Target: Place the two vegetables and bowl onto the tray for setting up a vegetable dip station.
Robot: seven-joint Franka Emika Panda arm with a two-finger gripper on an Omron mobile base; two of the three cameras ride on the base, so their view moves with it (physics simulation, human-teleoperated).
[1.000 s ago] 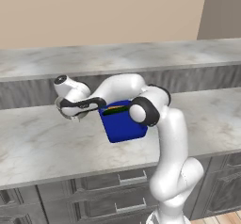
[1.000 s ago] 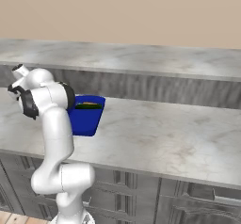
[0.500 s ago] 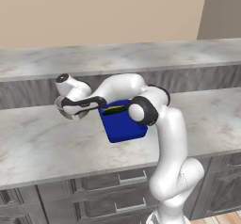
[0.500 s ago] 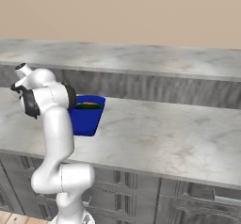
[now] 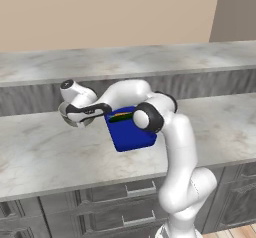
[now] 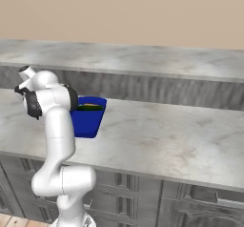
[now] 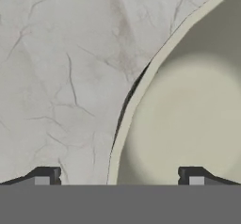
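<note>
Hovering with jaws spread wide, the gripper [image 7: 117,178] straddles the bowl's [image 7: 188,110] rim on the counter [image 7: 56,77]. At three o'clock from it, the blue tray [image 5: 131,134] already holds the carrot [image 5: 121,115] and cucumber [image 5: 120,118]; the bowl remains.

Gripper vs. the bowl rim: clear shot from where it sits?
Likely yes. The open gripper hangs over the bowl, its rim running between the fingertips, one over the counter, one over the bowl's inside. Nothing lies between.
</note>
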